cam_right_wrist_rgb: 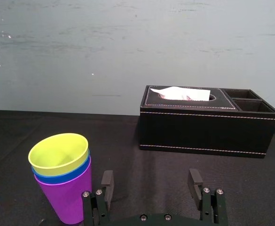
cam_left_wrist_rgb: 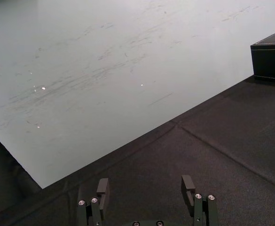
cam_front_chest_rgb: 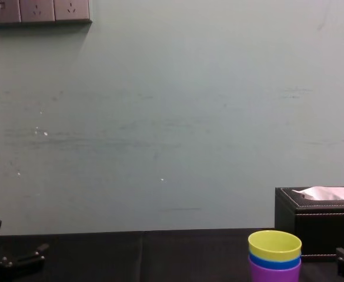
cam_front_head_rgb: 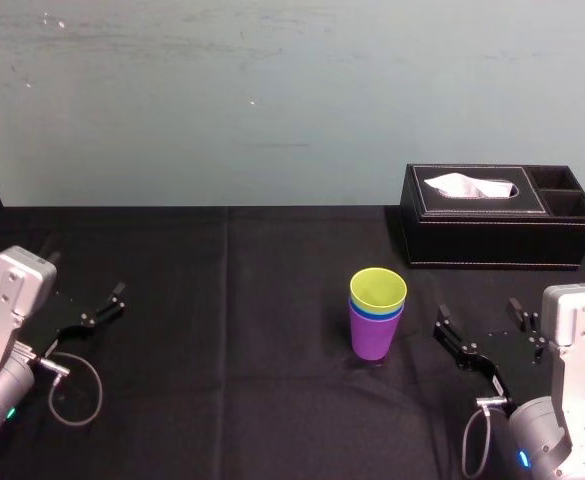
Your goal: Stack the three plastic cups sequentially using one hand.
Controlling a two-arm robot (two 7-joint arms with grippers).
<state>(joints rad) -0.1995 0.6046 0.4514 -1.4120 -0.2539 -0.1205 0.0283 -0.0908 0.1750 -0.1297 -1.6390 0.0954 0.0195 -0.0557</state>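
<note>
Sitting open beside the stacked cups [cam_front_head_rgb: 377, 318], the right hand [cam_right_wrist_rgb: 150, 176] is risking nudging them over; the left hand [cam_left_wrist_rgb: 145, 181] is idling open, well apart.

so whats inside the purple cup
The blue cup sits nested in the purple cup, with the yellow-green cup nested in the blue. Only the blue's rim band shows; both inner cups' lower parts are hidden by the purple wall.

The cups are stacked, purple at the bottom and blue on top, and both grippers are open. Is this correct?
No, the yellow-green cup is on top; the blue cup is in the middle, as the right wrist view shows. The purple cup is at the bottom, and the left gripper and right gripper are open.
</note>
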